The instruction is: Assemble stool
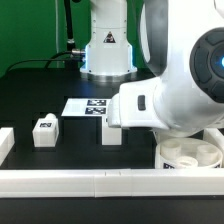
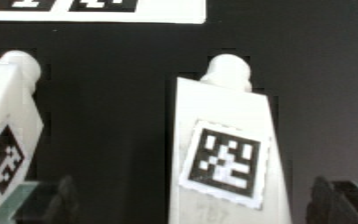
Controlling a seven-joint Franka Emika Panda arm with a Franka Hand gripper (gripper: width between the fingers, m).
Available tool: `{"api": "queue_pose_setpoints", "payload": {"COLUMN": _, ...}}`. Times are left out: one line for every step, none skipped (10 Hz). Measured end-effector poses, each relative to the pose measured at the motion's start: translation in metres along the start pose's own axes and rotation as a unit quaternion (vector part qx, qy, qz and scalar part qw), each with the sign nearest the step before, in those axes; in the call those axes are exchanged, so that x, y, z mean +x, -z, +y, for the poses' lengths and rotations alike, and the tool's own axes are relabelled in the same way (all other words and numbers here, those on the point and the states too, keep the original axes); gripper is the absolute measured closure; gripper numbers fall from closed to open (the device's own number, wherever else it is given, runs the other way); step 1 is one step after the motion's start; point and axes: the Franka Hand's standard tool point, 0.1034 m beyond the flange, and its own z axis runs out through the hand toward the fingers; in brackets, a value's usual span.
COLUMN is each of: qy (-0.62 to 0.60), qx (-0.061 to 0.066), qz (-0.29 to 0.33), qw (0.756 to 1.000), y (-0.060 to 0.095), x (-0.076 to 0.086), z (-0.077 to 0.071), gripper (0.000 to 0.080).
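Observation:
A white block leg [image 2: 226, 140] with a square tag lies on the black table between my gripper's [image 2: 194, 205] two dark fingertips [image 2: 43, 200], which stand wide apart and clear of it. The gripper is open. A second leg [image 2: 7, 125] lies beside it. In the exterior view my gripper [image 1: 111, 128] hangs low over the middle leg [image 1: 110, 136], and the other leg [image 1: 45, 131] stands apart toward that view's left. The round seat [image 1: 190, 155] sits at that view's right, partly hidden by the arm. A third leg is out of view.
The marker board [image 1: 90, 106] lies behind the legs and also shows in the wrist view [image 2: 96, 8]. Long white border bars run along the front [image 1: 100, 182] and the left edge [image 1: 5, 145]. The robot base [image 1: 107, 50] stands at the back.

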Motion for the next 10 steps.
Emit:
{"api": "queue_pose_setpoints", "payload": {"qy": 0.001, "qx": -0.001, "qz": 0.001, "qw": 1.000, "y": -0.0010, "x": 0.0013, "z": -0.0014, "gripper": 0.0151}}
{"api": "queue_pose_setpoints", "payload": {"qy": 0.001, "qx": -0.001, "qz": 0.004, "qw": 1.000, "y": -0.0016, "x": 0.0034, "z": -0.0029, "gripper": 0.0151}}
{"api": "queue_pose_setpoints", "payload": {"qy": 0.001, "qx": -0.002, "qz": 0.008, "qw": 1.000, "y": -0.0024, "x": 0.0060, "z": -0.0048, "gripper": 0.0151}}
{"api": "queue_pose_setpoints", "payload": {"qy": 0.001, "qx": -0.004, "qz": 0.011, "qw": 1.000, "y": -0.0053, "x": 0.0103, "z": -0.0081, "gripper": 0.0241}}
{"api": "queue_pose_setpoints", "payload": {"qy": 0.002, "qx": -0.005, "qz": 0.010, "qw": 1.000, "y": -0.0072, "x": 0.0110, "z": -0.0101, "gripper": 0.0377}}
{"api": "queue_pose_setpoints", "payload": {"qy": 0.003, "qx": -0.005, "qz": 0.010, "qw": 1.000, "y": -0.0062, "x": 0.0108, "z": -0.0102, "gripper": 0.0377}}
{"api": "queue_pose_setpoints", "payload": {"qy": 0.003, "qx": -0.005, "qz": 0.012, "qw": 1.000, "y": -0.0051, "x": 0.0111, "z": -0.0101, "gripper": 0.0476}}
{"api": "queue_pose_setpoints", "payload": {"qy": 0.003, "qx": -0.005, "qz": 0.012, "qw": 1.000, "y": -0.0048, "x": 0.0111, "z": -0.0101, "gripper": 0.0476}}
{"api": "queue_pose_setpoints", "payload": {"qy": 0.003, "qx": -0.005, "qz": 0.012, "qw": 1.000, "y": -0.0046, "x": 0.0111, "z": -0.0101, "gripper": 0.0476}}
{"api": "queue_pose_setpoints", "payload": {"qy": 0.006, "qx": -0.005, "qz": 0.013, "qw": 1.000, "y": -0.0022, "x": 0.0097, "z": -0.0101, "gripper": 0.0476}}
